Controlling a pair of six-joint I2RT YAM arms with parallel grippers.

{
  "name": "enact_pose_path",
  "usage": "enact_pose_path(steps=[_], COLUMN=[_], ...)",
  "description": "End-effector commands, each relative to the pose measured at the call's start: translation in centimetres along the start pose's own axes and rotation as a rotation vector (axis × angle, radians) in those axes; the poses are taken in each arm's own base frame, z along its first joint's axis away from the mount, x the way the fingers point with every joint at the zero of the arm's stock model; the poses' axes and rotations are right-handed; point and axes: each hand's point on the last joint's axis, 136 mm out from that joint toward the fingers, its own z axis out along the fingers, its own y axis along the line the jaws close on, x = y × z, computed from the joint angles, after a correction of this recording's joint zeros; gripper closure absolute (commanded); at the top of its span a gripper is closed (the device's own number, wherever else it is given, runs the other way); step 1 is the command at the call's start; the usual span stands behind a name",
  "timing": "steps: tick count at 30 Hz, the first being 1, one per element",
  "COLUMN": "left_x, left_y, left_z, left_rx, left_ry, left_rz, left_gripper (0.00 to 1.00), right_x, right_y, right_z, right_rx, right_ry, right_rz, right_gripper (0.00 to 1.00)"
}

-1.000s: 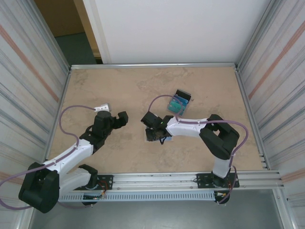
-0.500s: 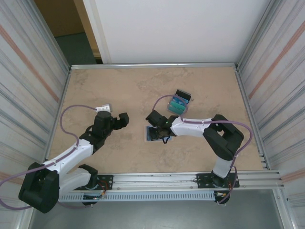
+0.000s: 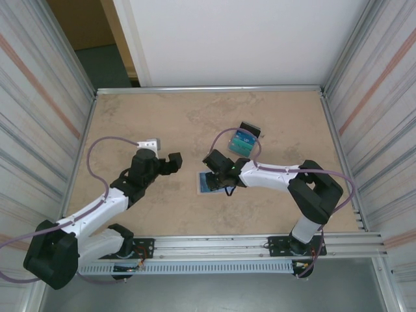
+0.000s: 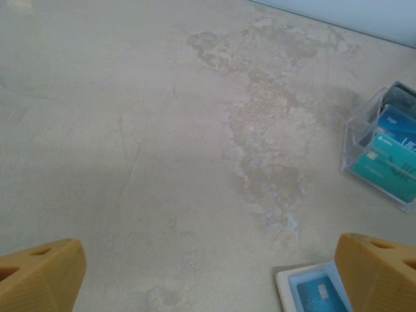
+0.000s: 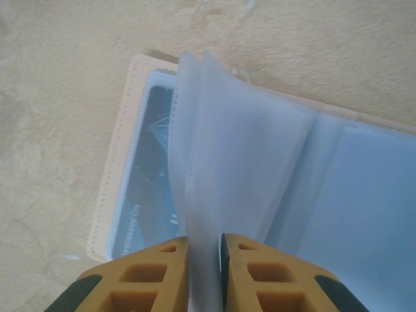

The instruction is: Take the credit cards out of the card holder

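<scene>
Blue card holder [image 5: 273, 175] leaf, clear from the wrist, sits pinched by right tool [image 5: 205, 246].

Left of the card holder [image 3: 207, 184], bare surface [image 3: 130, 123] runs to the spread left pincer [image 3: 172, 164]. Behind and right of the holder stands a clear box [image 3: 246, 139]. The right pincer [image 5: 205, 250] clamps the holder, blocking its right side.

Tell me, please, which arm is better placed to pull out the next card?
Probably left: the left claw hangs open near the wallet, while the right claw pinches a sleeve, exposing the card.
</scene>
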Motion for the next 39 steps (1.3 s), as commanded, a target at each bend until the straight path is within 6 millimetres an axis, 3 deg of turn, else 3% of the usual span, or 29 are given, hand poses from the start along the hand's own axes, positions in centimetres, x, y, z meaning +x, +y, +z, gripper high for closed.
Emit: enact_pose_path(steps=[1, 23, 31, 39], left_x=[-1.6, -0.5, 1.2, 3.0], left_y=[-0.9, -2.6, -3.6, -4.8], left_z=[-0.1, 1.0, 1.9, 2.6], left_rx=[0.01, 0.029, -0.001, -0.003], left_ry=[-0.042, 0.016, 0.078, 0.13], left_rz=[0.037, 0.146, 0.256, 0.335], left_gripper=[0.01, 0.01, 0.01, 0.01], right_x=[0.0, -0.1, 0.1, 0.1], right_y=[-1.6, -5.4, -6.9, -9.7], right_z=[-0.8, -1.9, -2.3, -4.1], right_rx=[0.054, 0.129, 0.142, 0.184], right_ry=[-0.01, -0.027, -0.036, -0.076], right_rz=[0.028, 0.132, 0.19, 0.265], right_gripper=[0.8, 0.71, 0.71, 0.7])
